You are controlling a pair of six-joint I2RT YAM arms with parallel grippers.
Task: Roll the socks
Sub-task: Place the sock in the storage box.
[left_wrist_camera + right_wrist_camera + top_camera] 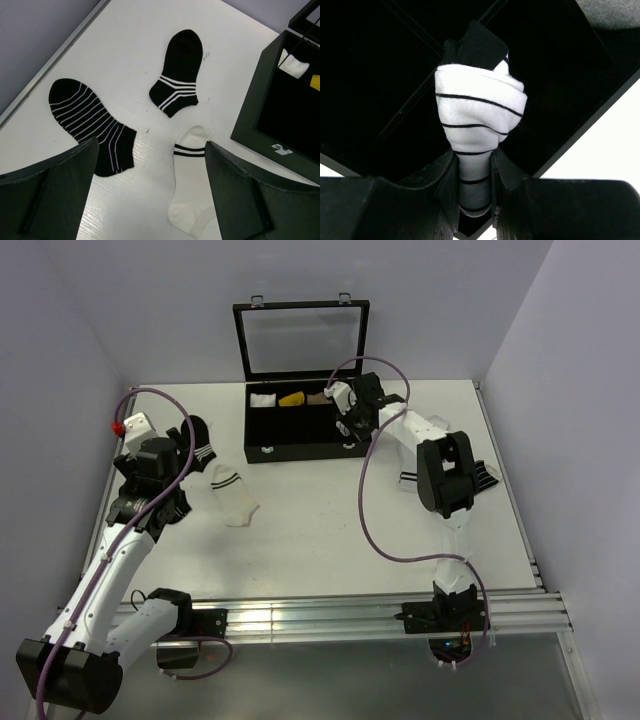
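Holding the rolled sock bundle (pixel 477 107) in my right hand (pixel 472 175), jaws narrowed on its lower end, the bundle hanging over a compartment of the black box (pixel 300 452) at the back of the table (pixel 330 530). Soft, light, squashy knit that will probably spring loose, so I'd grip across the tucked middle, not the black end. Left hand (pixel 152 185) is wide, holding nothing, above the table's left side. Count: one bundle, one thin-striped black sock (pixel 92 127), one cuff-banded black sock (pixel 177 70), one cream sock (pixel 192 200), more light and black socks on the table's right side, three small items in the box: white, yellow, tan.
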